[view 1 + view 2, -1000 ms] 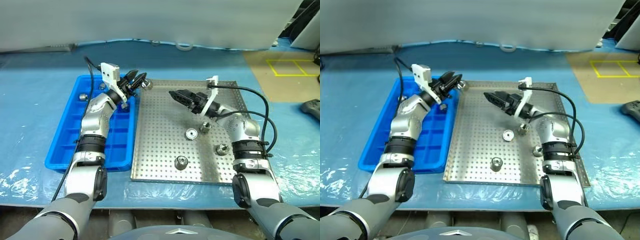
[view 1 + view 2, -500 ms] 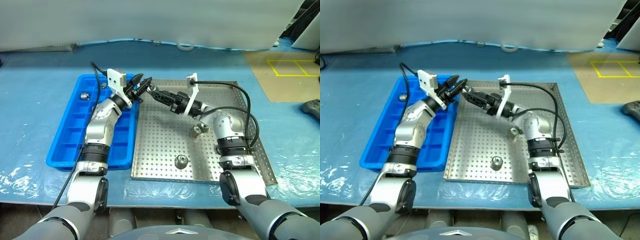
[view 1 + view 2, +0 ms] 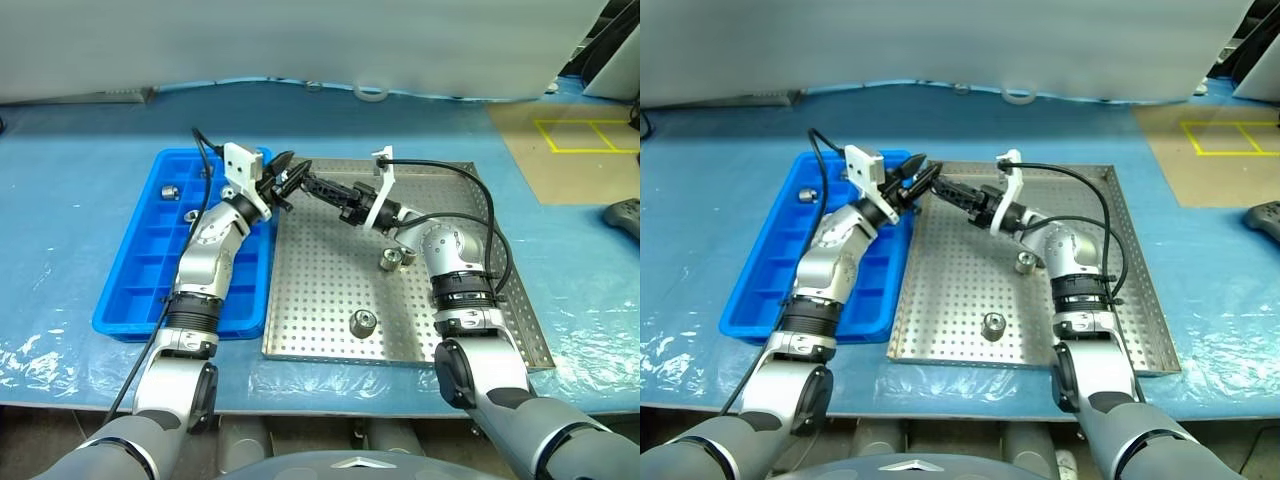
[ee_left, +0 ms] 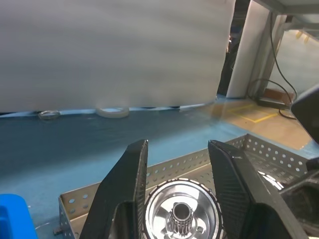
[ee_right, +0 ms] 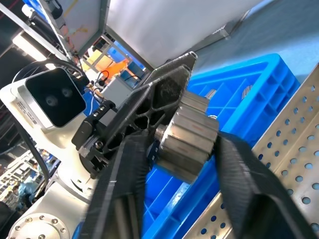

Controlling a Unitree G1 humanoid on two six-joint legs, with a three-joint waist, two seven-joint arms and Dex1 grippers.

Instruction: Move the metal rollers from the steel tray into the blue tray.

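Both my grippers are meeting right over the seam between the blue tray point(image 3: 130, 290) and the steel tray point(image 3: 330, 300), at the far corner. Tight spot: the trays' rims are touching there, and my fingers are nearly interlocking.

Left gripper point(image 3: 283, 180) is clamping one of the metal rollers point(image 4: 182, 215) between its two fingers point(image 4: 124, 199), jaws narrowly apart around it. Right gripper point(image 3: 305, 183) is closing on that same roller point(image 5: 189, 137) from the opposite side, fingers point(image 5: 239, 184) still well apart. Both are holding it above the trays.

Left arm is reaching forward and angling toward the right; right arm is reaching across the steel tray toward the left, cable looping over it.

At least three more rollers are sitting on the perforated floor point(image 3: 388, 260) point(image 3: 362, 322), with plenty of bare floor around them. At least three are already lying in far compartments of the blue tray point(image 3: 170, 191) point(image 3: 190, 215).

Everything is sitting on a blue table covering point(image 3: 60, 200) with wrinkled plastic along the near edge. A cardboard patch with yellow tape point(image 3: 575, 135) is lying off to the far right.
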